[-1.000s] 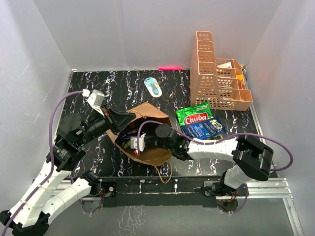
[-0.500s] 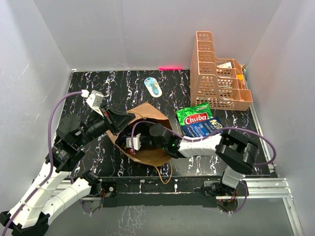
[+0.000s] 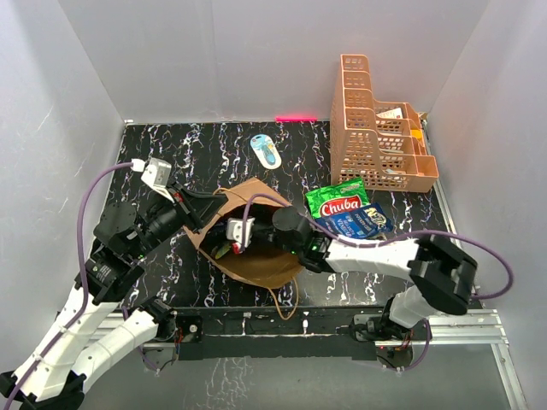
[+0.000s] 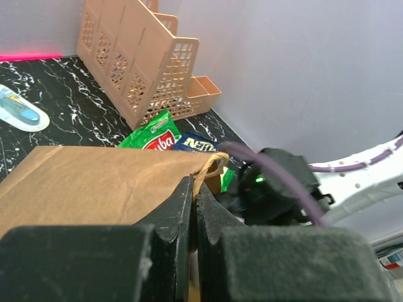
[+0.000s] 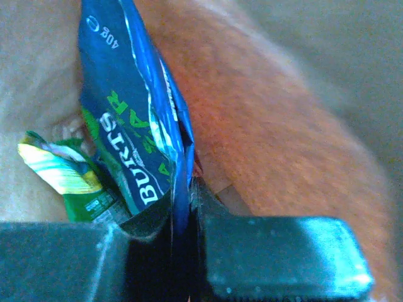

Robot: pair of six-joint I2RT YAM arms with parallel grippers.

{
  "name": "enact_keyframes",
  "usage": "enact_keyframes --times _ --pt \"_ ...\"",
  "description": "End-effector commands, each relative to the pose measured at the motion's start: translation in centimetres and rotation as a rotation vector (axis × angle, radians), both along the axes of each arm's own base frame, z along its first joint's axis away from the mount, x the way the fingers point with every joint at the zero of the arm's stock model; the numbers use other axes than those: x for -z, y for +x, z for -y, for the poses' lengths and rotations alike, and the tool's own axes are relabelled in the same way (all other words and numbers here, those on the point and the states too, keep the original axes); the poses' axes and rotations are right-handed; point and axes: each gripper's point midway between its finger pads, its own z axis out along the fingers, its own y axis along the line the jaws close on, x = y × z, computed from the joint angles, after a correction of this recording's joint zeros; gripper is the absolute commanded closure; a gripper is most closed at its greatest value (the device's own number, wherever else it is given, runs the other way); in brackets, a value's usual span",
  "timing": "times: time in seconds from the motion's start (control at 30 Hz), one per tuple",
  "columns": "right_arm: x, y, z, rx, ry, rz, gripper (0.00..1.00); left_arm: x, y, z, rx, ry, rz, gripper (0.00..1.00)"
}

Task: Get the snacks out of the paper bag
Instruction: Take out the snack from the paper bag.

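The brown paper bag [image 3: 261,260] stands mid-table, mouth up. My left gripper [image 3: 208,207] is shut on its rim by the twisted handle [image 4: 211,167], holding the mouth up; in the left wrist view the gripper [image 4: 194,189] sits over the bag [image 4: 94,182]. My right gripper [image 3: 239,231] is inside the bag mouth. In the right wrist view the gripper [image 5: 182,201] is shut on a blue "Burts" packet [image 5: 132,126], with a green-yellow packet [image 5: 63,173] beside it. The green "Chuba" bag [image 3: 336,202] and a blue packet [image 3: 359,222] lie on the table right of the bag.
An orange lattice basket [image 3: 376,128] stands at the back right, also in the left wrist view [image 4: 138,69]. A small blue-white oval object [image 3: 266,151] lies at the back centre. White walls enclose the black marbled table [image 3: 171,145].
My right gripper reached deeper into the bag, then drew back a little toward the mouth, holding the blue packet. My left arm shifted slightly left with the bag rim.
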Motion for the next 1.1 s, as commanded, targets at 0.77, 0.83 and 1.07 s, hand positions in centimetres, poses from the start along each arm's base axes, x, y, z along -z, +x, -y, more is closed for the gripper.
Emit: enact_keyframes --times 0.77,0.83,1.07 --pt "-2.8 -1.8 2.4 0.130 0.193 -0.431 0.80 -0.1 1.4 -1.7 -0.138 -0.023 -0.050 1.00" --pt "-2.3 -1.9 1.9 0.118 0.179 -0.444 0.74 -0.1 1.4 -1.8 -0.140 -0.020 -0.050 1.00" --pt "-3.3 -2.5 1.5 0.051 0.161 -0.407 0.47 -0.1 1.4 -1.7 -0.139 -0.021 -0.047 1.00"
